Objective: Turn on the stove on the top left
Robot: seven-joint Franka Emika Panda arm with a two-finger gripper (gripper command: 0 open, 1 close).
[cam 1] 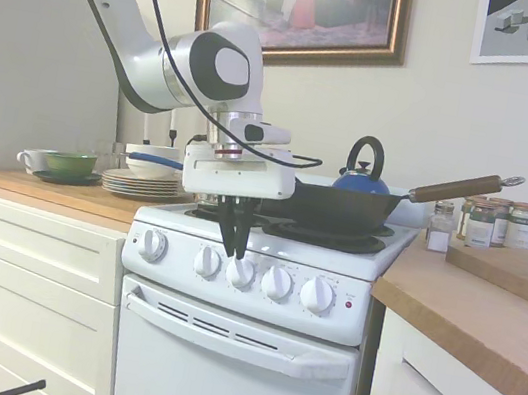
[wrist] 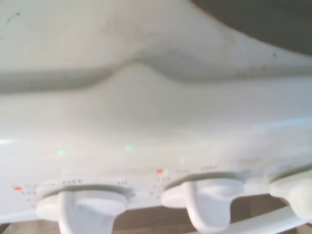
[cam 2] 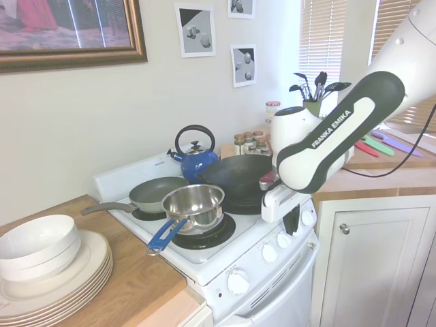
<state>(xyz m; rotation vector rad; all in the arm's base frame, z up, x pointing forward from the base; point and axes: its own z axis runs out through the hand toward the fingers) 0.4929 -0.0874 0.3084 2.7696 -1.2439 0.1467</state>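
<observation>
- The narrow white electric stove (cam 1: 247,357) stands between white cabinet drawers (cam 1: 21,289) and a wood-topped counter (cam 1: 487,316); five round white front knobs (cam 1: 276,283) run across its panel, a small red light (cam 1: 349,304) sits at the panel's right end, and the white oven-door handle (cam 1: 236,335) runs just below.
- The white robot arm (cam 1: 180,62) reaches down over the stove's front edge.
- Its gripper (cam 1: 232,243) points downward at the panel, with dark fingers (cam 1: 229,227) drawn close together, their tips at the gap between the second and third knobs from the left in the first exterior view; whether they touch a knob cannot be told.
- A black wok with a wooden handle (cam 1: 344,206) sits on a front burner; nothing can be seen inside it.
- A stack of cream plates (cam 2: 65,283) rests on the counter beside the stove and carries two nested white bowls (cam 2: 37,245).
- A grey frying pan (cam 2: 157,193) lies on a burner, showing nothing inside.
- A shiny steel saucepan with a blue handle (cam 2: 194,204) occupies a front coil; its interior looks bare.
- A blue kettle with a black handle (cam 1: 363,174) stands behind the wok.
- A green cup holds dark utensils (cam 2: 315,88) on the far counter.
- A row of small spice jars (cam 1: 488,223) stands by the wall, contents unclear.
- In the wrist view two knobs (wrist: 202,197) appear close, blurred, under faint "OFF" print.
</observation>
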